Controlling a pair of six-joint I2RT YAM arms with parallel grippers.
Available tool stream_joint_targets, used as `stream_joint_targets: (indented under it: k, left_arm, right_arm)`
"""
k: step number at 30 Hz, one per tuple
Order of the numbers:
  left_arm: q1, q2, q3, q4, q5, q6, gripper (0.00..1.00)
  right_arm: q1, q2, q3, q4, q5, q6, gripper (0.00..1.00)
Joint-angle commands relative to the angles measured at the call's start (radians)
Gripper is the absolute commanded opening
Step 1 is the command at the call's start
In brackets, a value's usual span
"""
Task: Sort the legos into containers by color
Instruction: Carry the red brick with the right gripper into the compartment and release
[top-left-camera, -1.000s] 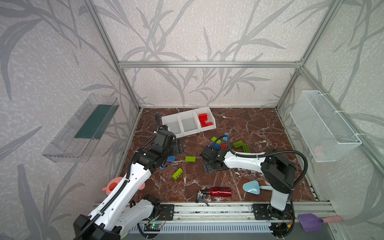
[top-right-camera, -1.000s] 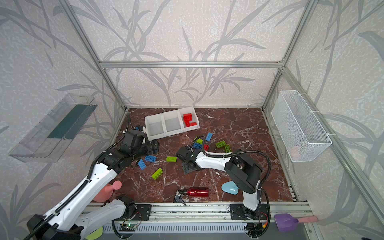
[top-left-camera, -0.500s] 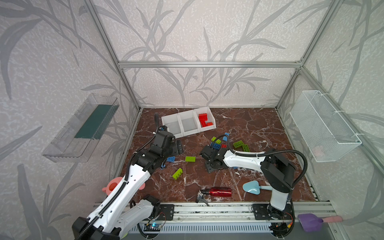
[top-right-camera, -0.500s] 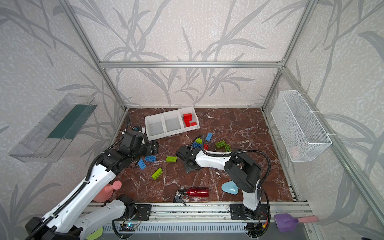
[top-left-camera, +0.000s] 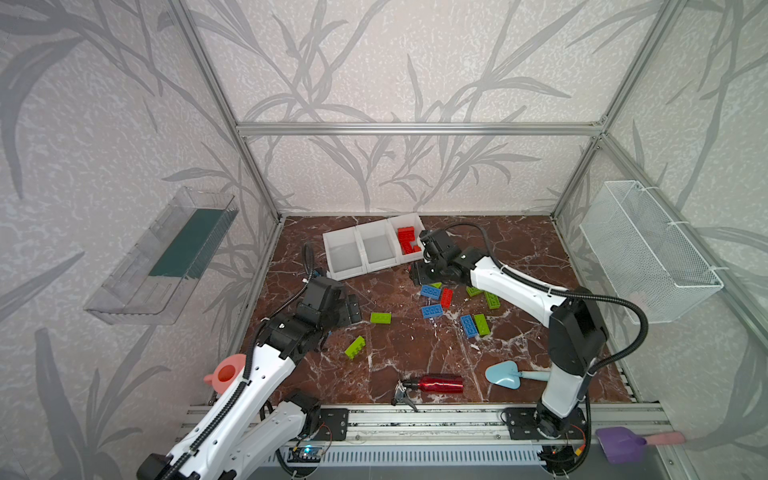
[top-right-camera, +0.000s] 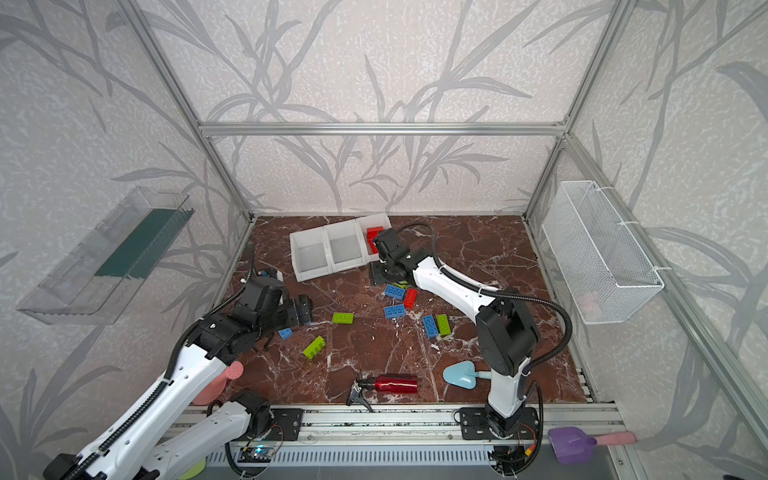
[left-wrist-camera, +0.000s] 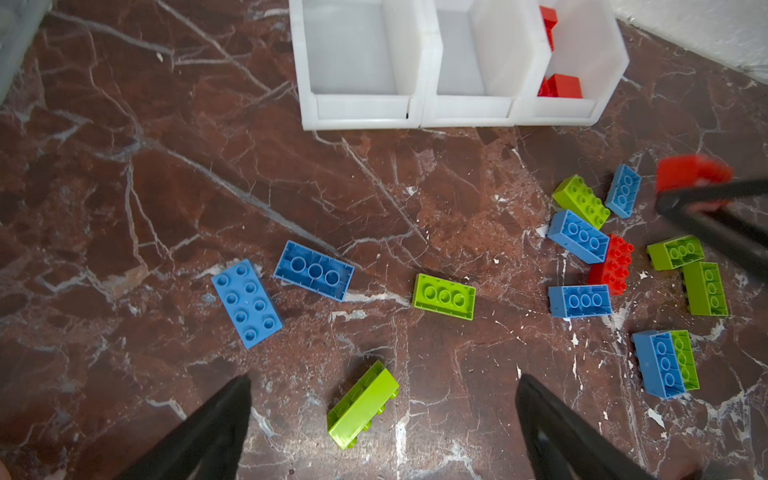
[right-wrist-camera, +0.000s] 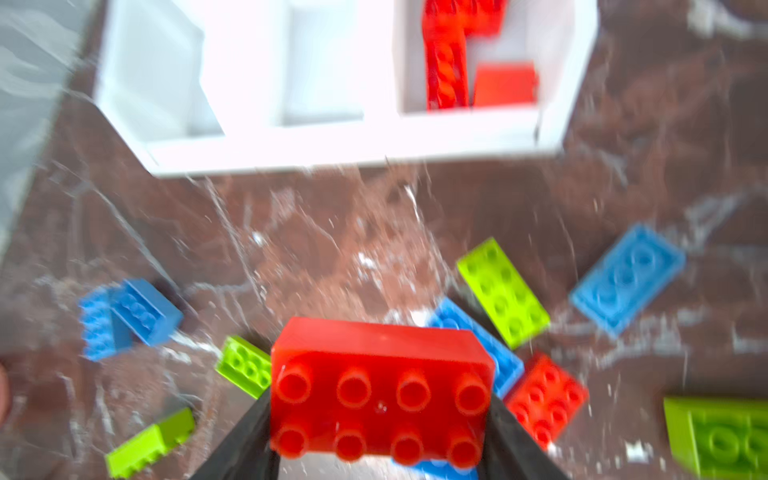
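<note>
Right gripper pinches a red studded plastic brick: clear the lip of the white plastic bin at twelve o'clock (left gripper wide, empty).

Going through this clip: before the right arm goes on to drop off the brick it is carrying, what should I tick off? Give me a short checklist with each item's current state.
1. Grip on the red brick in the right jaws: ok, clamped at both ends.
2. The target bin holds only red bricks: ok.
3. Carried brick above that bin's opening: not ok, it hangs short of the bin's front.
4. Free room inside the bin: ok, bare white floor shows.
5. Left jaws open, empty and away from the bins: ok.
6. Enough height to pass the bin's front lip: cannot tell.
</note>
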Motion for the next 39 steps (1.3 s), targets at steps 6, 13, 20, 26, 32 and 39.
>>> stream_joint_targets:
  k: [6, 13, 20, 26, 32, 39]
  left_arm:
    - [0.003, -0.069, -0.031, -0.097, -0.032, -0.076, 0.99]
    - [0.004, -0.148, -0.010, -0.149, -0.044, -0.087, 0.99]
    - [0.003, -0.180, -0.008, -0.163, -0.041, -0.095, 0.99]
    - [0.004, -0.190, 0.001, -0.178, -0.059, -0.097, 0.99]
    - [0.002, -0.150, 0.017, -0.149, 0.059, -0.011, 0.99]
    - [0.001, -0.061, 0.075, -0.102, 0.201, 0.098, 0.99]
  right_arm:
    - [-0.070, 0.287, 0.394, -0.042, -0.095, -0.076, 0.48]
    - [-0.109, 0.591, 0.880, -0.180, -0.112, -0.046, 0.48]
    - [-0.147, 0.778, 1.150, -0.213, -0.139, 0.041, 0.50]
    - [-0.158, 0.758, 1.086, -0.170, -0.123, 0.036, 0.78]
    - [-0.157, 0.732, 1.072, -0.176, -0.119, 0.010, 0.91]
    - [-0.160, 0.624, 1.022, -0.195, -0.107, -0.026, 0.92]
